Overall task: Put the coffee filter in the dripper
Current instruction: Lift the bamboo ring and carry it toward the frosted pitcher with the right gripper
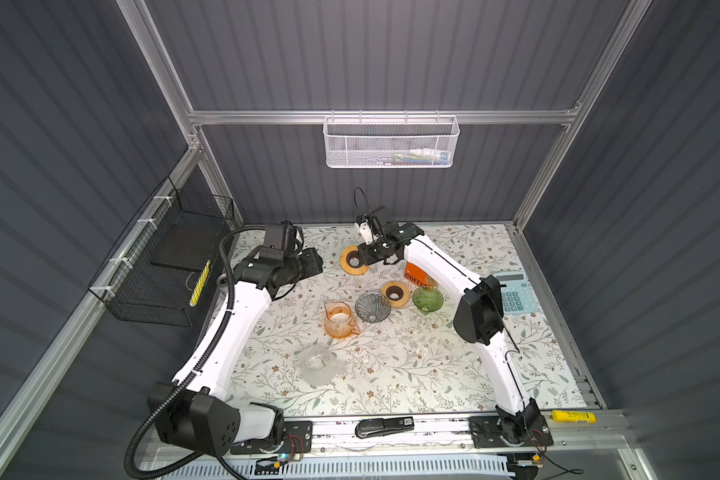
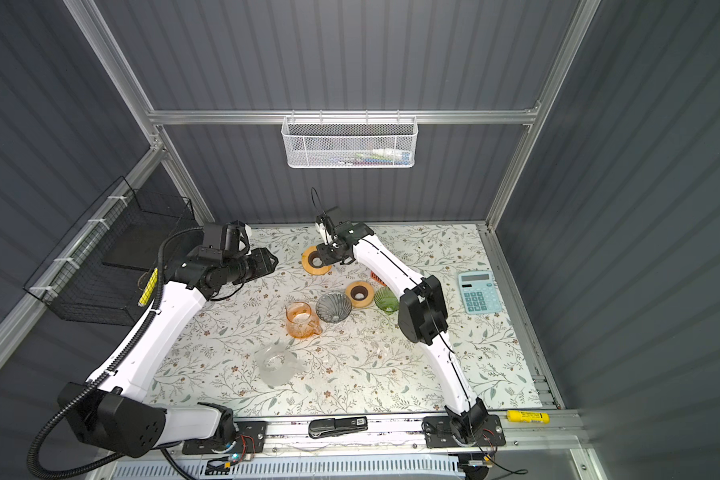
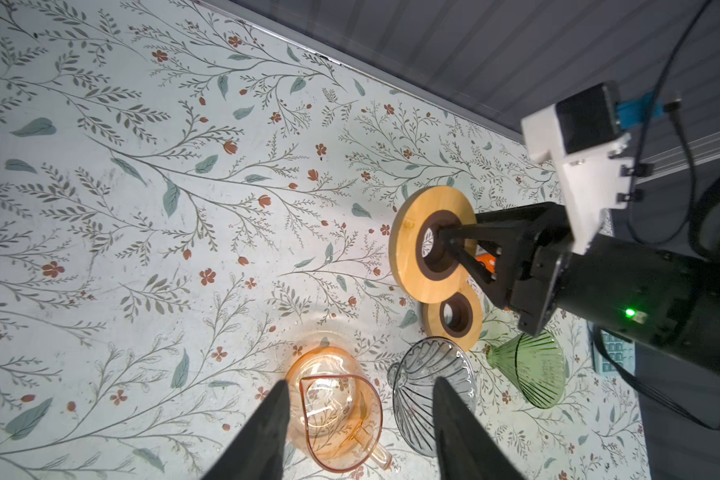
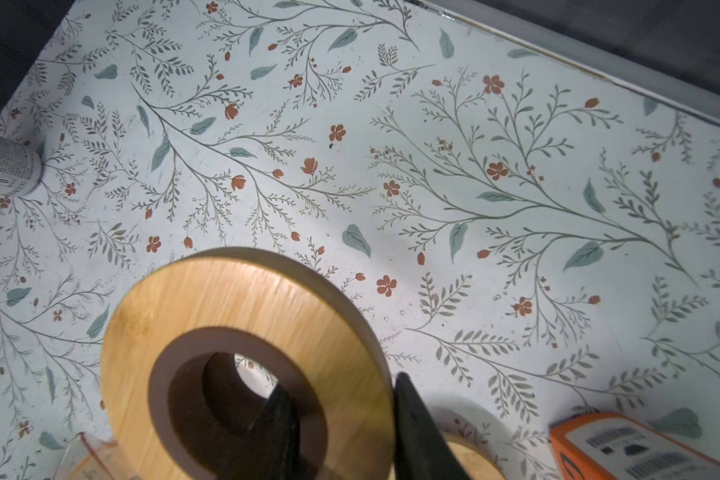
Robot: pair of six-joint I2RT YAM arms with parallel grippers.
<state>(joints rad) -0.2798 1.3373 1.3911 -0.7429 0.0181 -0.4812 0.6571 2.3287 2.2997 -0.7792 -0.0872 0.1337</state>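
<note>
One stapler, two pitchers, two drippers, two wooden rings

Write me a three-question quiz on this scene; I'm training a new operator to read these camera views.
1. True or false: the right gripper holds the wooden ring with one finger through its hole.
2. The left gripper is: A) open, holding nothing B) fully shut C) gripping the wooden ring.
3. How many wooden rings show in both top views?

Key: 1 true. 2 A. 3 two: the held one, and the other ring lying on the table.
</note>
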